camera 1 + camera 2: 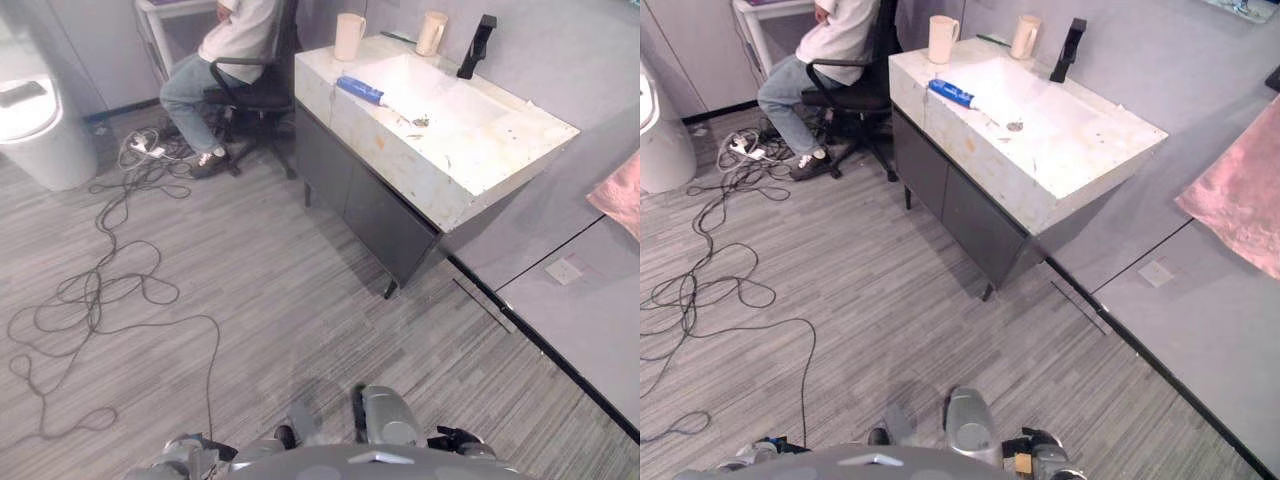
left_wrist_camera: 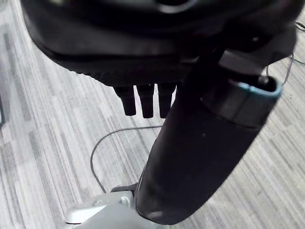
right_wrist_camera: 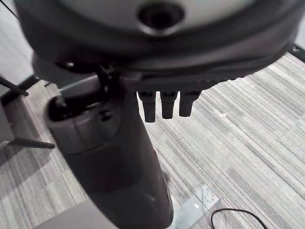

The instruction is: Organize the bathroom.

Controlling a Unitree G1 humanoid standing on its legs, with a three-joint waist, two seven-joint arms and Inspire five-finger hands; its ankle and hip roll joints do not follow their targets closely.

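Toothpaste tube, blue, is lying on the near-left edge of the pale stone washbasin, its cap pointing into the shallow bowl toward the drain. Two cream mugs are standing on the far rim: one mug at the far-left corner, the other mug further right, just beside the black tap. The basin is sitting on a dark cabinet against the grey wall. A pink towel is hanging on the wall to the right of the basin, well apart from it.

Far left of the basin a person is sitting on a black office chair, facing away. Further left a white rounded toilet is standing on the grey striped floor, and a white power strip is lying near the person's feet.

Left hand is hanging low over the floor, seen in its own wrist view with fingers pointing straight down, relaxed and holding nothing, the thumb lying loosely alongside. Right hand is hanging likewise over the floor, its fingers straight and empty, its thumb relaxed. Both hands are well apart from the washbasin and everything on it.
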